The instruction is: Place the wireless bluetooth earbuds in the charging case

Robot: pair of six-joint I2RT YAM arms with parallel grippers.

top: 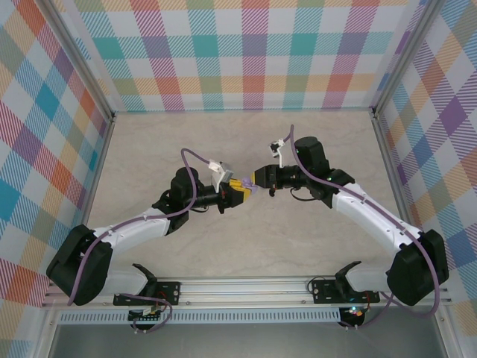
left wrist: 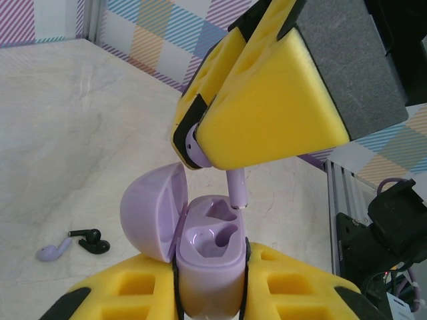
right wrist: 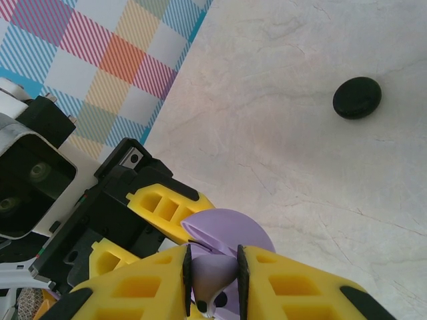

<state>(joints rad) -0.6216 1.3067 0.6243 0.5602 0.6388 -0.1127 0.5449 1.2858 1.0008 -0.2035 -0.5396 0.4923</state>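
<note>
The lavender charging case (left wrist: 208, 263) stands open between the yellow fingers of my left gripper (left wrist: 210, 283), which is shut on it. Its lid (left wrist: 150, 210) hangs to the left and both sockets are empty. My right gripper (right wrist: 215, 283) is shut on a lavender earbud (right wrist: 213, 270). The earbud's stem (left wrist: 237, 189) points down, its tip just above the far socket. Another lavender earbud (left wrist: 53, 250) and two black earbuds (left wrist: 91, 241) lie on the table. In the top view the two grippers (top: 251, 188) meet at mid-table.
A round black puck (right wrist: 357, 98) lies on the marble tabletop (top: 246, 246) beyond the right gripper. Plaid walls (top: 246, 52) enclose the table on three sides. The aluminium rail (top: 246, 287) with the arm bases runs along the near edge.
</note>
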